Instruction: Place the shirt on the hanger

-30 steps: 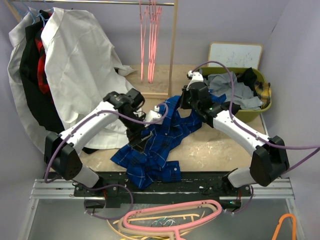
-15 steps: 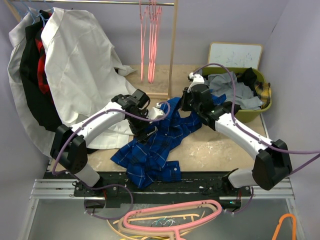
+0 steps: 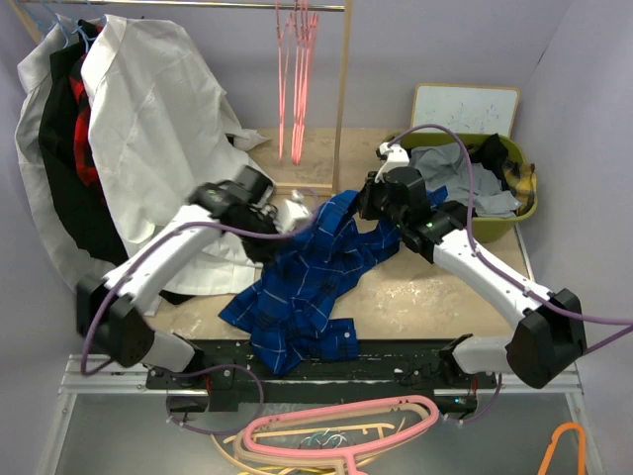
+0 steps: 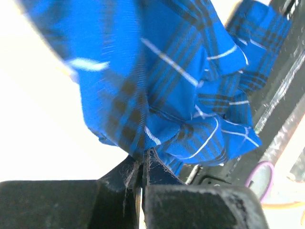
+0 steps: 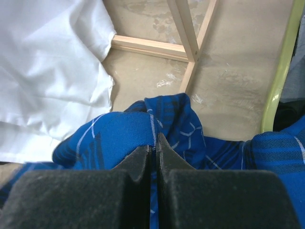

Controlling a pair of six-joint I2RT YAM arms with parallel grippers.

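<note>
Across the middle of the beige counter (image 3: 435,297) a royal-blue button-up shirt with a thin white and dark windowpane check (image 3: 316,267) lies crumpled. Its lower end reaches the near edge by the arm bases, and its upper part is raised between the 2 arms. The left end effector (image 3: 294,212), blurred in the top view, is pinched closed on a fold at the shirt's upper left. In the left wrist view its black fingers (image 4: 190,205) press together with blue cloth caught in the seam. The right end effector (image 3: 370,203) is likewise clamped on a ridge of fabric at the shirt's top middle, and its dark pads (image 5: 95,200) meet around that fold. A thin pink triangular clothes hanger (image 3: 300,79) hangs among a few alike from the rail at the back, well apart from the shirt. A large plain white garment (image 3: 158,119) hangs at far left. A yellow-green basket of grey clothes (image 3: 506,226) sits just beside the right arm.
</note>
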